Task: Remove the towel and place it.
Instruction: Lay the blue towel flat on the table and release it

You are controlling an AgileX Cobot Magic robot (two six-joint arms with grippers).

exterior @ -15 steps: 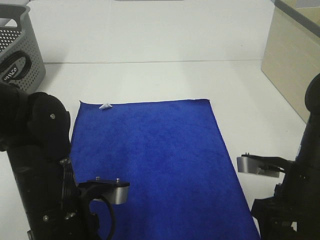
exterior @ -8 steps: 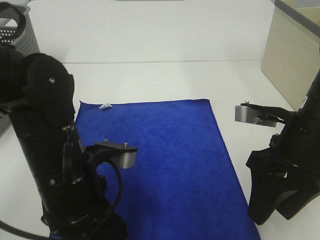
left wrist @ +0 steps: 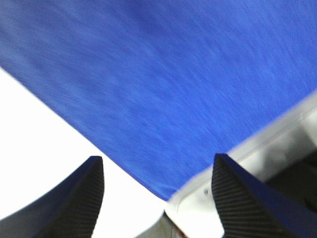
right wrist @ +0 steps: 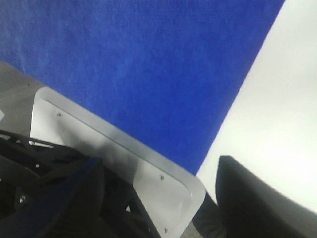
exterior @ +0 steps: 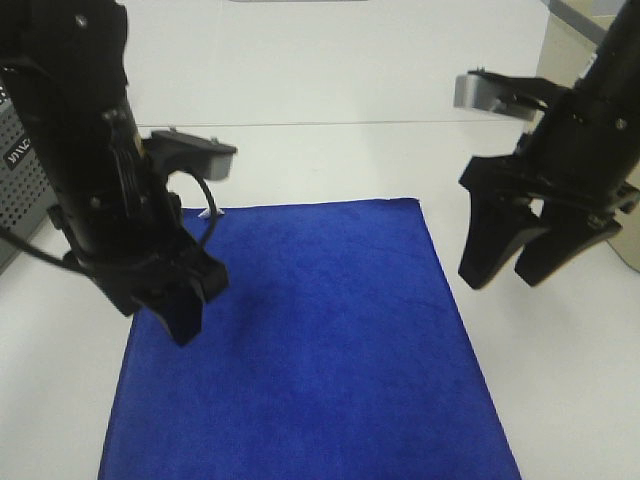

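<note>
The royal-blue towel (exterior: 320, 340) lies flat and spread out on the white table (exterior: 330, 160), with its small white tag (exterior: 210, 213) at the far left corner. My left gripper (exterior: 190, 312) hangs open and empty above the towel's left edge. My right gripper (exterior: 507, 272) hangs open and empty above bare table just right of the towel's right edge. The left wrist view shows the towel (left wrist: 173, 74) beyond the spread fingers (left wrist: 74, 198). The right wrist view shows the towel (right wrist: 133, 59) and its edge beyond wide-apart fingers (right wrist: 257, 198).
A grey perforated basket (exterior: 18, 170) stands at the far left. A light wooden panel (exterior: 565, 60) stands at the far right. A metal plate shows on each gripper.
Both arms have risen from the near edge and swung farther over the table. The grippers now hang at the towel's left and right sides. The towel has not moved.
</note>
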